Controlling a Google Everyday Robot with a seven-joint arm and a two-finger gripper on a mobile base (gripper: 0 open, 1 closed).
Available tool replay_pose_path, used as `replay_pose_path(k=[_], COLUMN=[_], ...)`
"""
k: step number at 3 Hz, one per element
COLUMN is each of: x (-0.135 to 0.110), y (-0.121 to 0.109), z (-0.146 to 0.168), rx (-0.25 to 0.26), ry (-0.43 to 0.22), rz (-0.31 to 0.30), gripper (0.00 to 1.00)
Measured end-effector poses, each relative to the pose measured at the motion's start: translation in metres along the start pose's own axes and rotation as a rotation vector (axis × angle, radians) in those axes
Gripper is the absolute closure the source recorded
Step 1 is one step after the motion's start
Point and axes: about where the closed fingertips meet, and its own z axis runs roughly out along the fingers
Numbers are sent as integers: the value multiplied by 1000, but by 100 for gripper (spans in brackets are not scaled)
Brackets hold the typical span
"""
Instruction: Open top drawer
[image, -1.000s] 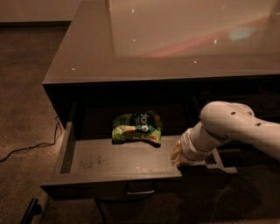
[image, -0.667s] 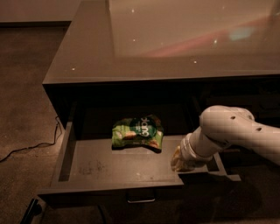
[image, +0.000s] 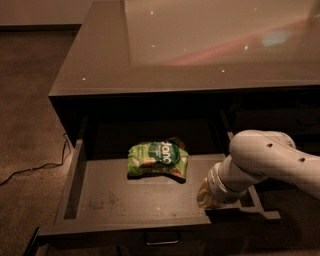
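Off the tabletop's (image: 200, 55) left edge, a thin cable (image: 30, 170) lies on the floor, well apart from everything else and unlikely to matter. Under the front edge, toward the front-left corner, the top drawer (image: 112, 202) stands far out with its grey tray floor exposed, so the opening looks nearly or fully done. A green snack bag (image: 157, 159) lies loose near the middle of the tray, and a sharp tug could send it sliding. The bar handle (image: 161, 240) shows at the centre of the front panel, with nothing on it. To its right, the gripper (image: 209, 192) sits low at the drawer's front right corner, below the middle of the tabletop's front edge. Whether it is open or closed cannot be told. A further pull from that corner could skew the drawer on its runners or drag it out too far. The white arm (image: 270, 160) hangs just beside the drawer's right side and could catch on it.
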Motion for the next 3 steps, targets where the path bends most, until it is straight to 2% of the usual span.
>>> replay_pose_path(k=[1,2,3], x=[6,6,6], y=[14,14,14], z=[-1,-1,-1], rx=[-14,-14,-14], ry=[4,4,4], rz=[18,18,18], gripper=[100,81,58])
